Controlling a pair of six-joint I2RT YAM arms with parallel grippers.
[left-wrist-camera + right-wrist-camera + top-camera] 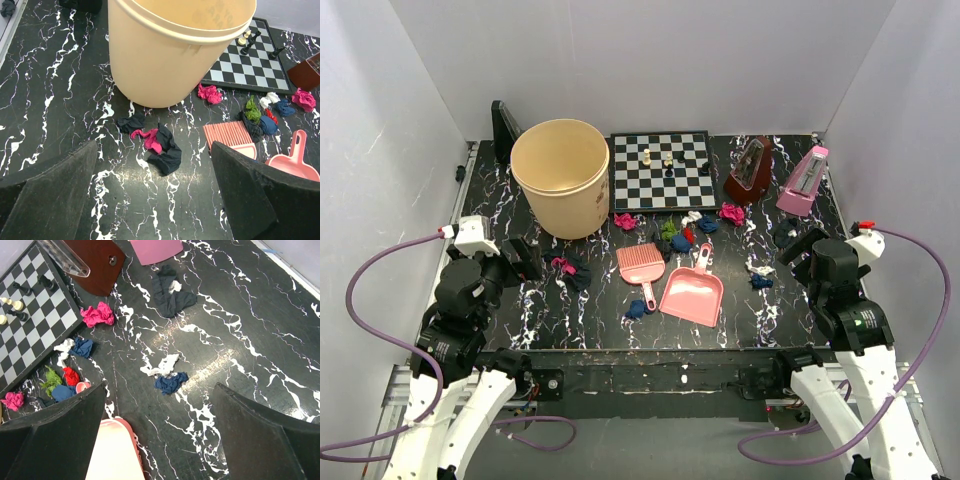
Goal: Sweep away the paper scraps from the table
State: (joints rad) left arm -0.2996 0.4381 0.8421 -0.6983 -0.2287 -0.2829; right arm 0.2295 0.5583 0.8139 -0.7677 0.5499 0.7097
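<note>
When viewed from overhead: paper scraps [682, 235] scattered over middle of black veined table [590, 325], thickest just in front of chessboard [638, 192]. Also noted: magenta wad [625, 221] at board's near left corner, second magenta wad [731, 212] by brown metronome [750, 172]; black-and-magenta clump [572, 270] left of pink brush [642, 266]; blue wad [636, 309] left of brush handle's end; white-and-blue pair [760, 277] right of dustpan. Behind, cream bucket [560, 175] at back left, pink metronome [803, 182] at back right, few chess pieces [668, 160] on board. Over table's left side, left gripper [528, 258]; over right side, right gripper [798, 245]; spread of either not clear from up here.

From left wrist: fingers [60, 192] set wide apart, holding nothing. Ahead between them, black-and-magenta clump on table, near bucket's base; brush and dustpan off to right, apart from fingers.

From right wrist: fingers [55, 432] likewise wide, gripping nothing. Between them and ahead, white-and-blue pair lying on bare table, touching neither finger. Further on, dark scrap with white bit [172, 292] near pink metronome; green, red and blue wads [60, 385] along board's edge; dustpan at bottom, partly behind one finger.
</note>
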